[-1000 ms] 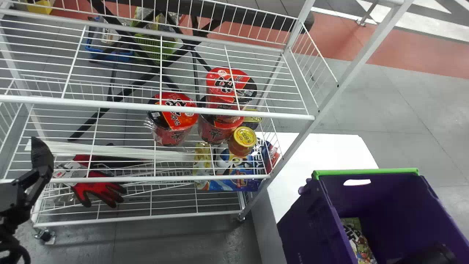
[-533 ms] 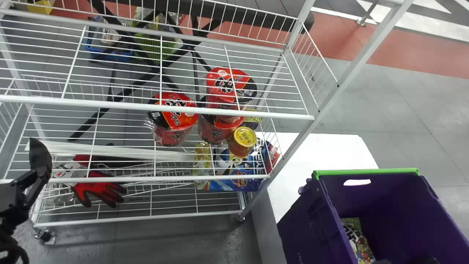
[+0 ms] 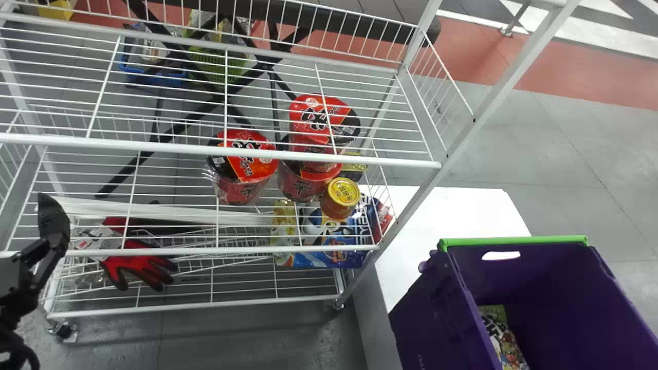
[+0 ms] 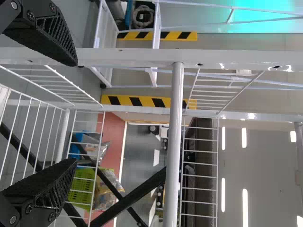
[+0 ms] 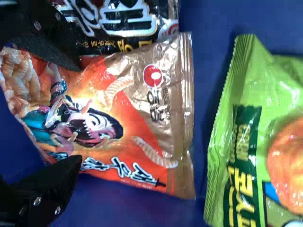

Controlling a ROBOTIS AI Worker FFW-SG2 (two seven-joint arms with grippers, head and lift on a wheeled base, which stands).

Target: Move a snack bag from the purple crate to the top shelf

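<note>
right wrist view: right fingers [image 5: 54,182] spread over orange snack bag [image 5: 142,123]; left wrist view: left fingers [image 3: 53,216] spread near rack [image 3: 128,145]

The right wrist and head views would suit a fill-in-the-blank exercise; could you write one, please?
The purple crate's far rim bears a ____ strip.
The right gripper at the orange snack bag is not shut but ____.
The glove on the white wire rack is black and ____.
Missing words: green; open; red.
</note>
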